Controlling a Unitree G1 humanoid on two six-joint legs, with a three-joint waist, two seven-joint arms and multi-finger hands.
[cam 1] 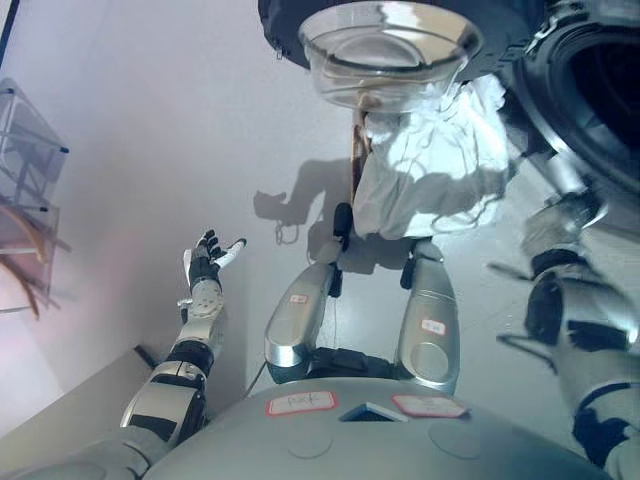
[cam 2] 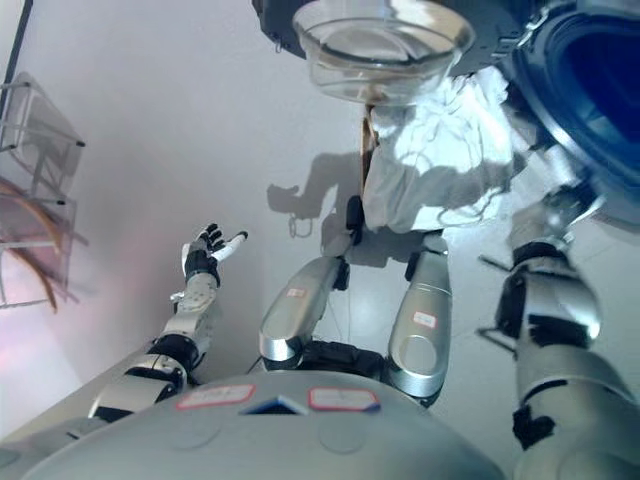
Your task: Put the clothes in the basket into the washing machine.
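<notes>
My left hand (cam 1: 207,262) hangs out over bare grey floor (cam 1: 130,150), well apart from everything in the job, its fingers (cam 1: 228,250) spread loosely and straight, holding nothing. Ahead of those fingers and off to their right, a bundle of white clothes (cam 1: 430,165) sits heaped up in a basket of which only a thin brown edge (cam 1: 355,150) shows on the side nearest my left hand; I cannot tell the basket's shape beyond that strip. Directly above the heap, the washing machine's door (cam 1: 385,50) stands swung open, its clear glass bowl bulging toward me and overlapping the top of the cloth in the view. The washing machine (cam 2: 590,90) itself is farther right again, its dark round drum mouth gaping just beside the clothes.

My right arm reaches up toward that mouth, and my right hand (cam 1: 565,215) shows only as a blur at the lower rim of the opening, just right of the clothes; I cannot tell how it is set or whether it has hold of any cloth. Far to the left of my left hand, a clear-sided rack (cam 1: 25,190) stands at the edge of the scene.
</notes>
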